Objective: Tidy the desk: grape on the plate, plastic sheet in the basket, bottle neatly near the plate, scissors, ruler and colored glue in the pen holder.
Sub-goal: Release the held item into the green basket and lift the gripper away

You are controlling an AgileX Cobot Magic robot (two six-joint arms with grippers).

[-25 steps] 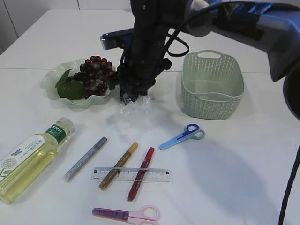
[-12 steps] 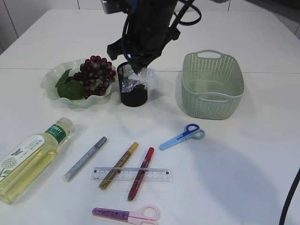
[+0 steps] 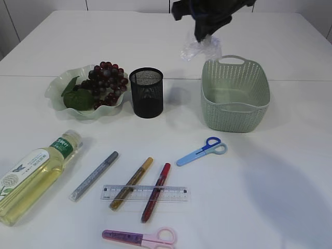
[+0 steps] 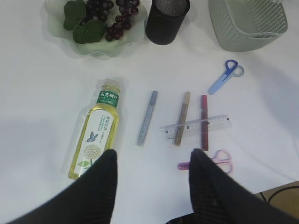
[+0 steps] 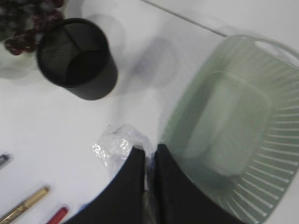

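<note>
My right gripper (image 3: pixel 205 36) (image 5: pixel 149 150) is shut on the crumpled clear plastic sheet (image 3: pixel 199 49) (image 5: pixel 114 144) and holds it in the air over the left rim of the green basket (image 3: pixel 236 93) (image 5: pixel 233 135). The grapes (image 3: pixel 106 80) lie on the green plate (image 3: pixel 62 88). The black mesh pen holder (image 3: pixel 146 92) (image 5: pixel 77 58) stands between plate and basket. The bottle (image 3: pixel 33 174) (image 4: pixel 98 128) lies at front left. Three glue pens (image 3: pixel 136 181), a clear ruler (image 3: pixel 145 193), blue scissors (image 3: pixel 202 150) and pink scissors (image 3: pixel 140 237) lie in front. My left gripper (image 4: pixel 152 161) is open, high above the table.
The white table's far edge runs behind the basket. The table's near edge and a cable show at the bottom right of the left wrist view (image 4: pixel 280 191).
My right gripper has lifted the plastic sheet from the table beside the pen holder and carried it up and right to above the basket's rim. The pen holder is now unobstructed.
</note>
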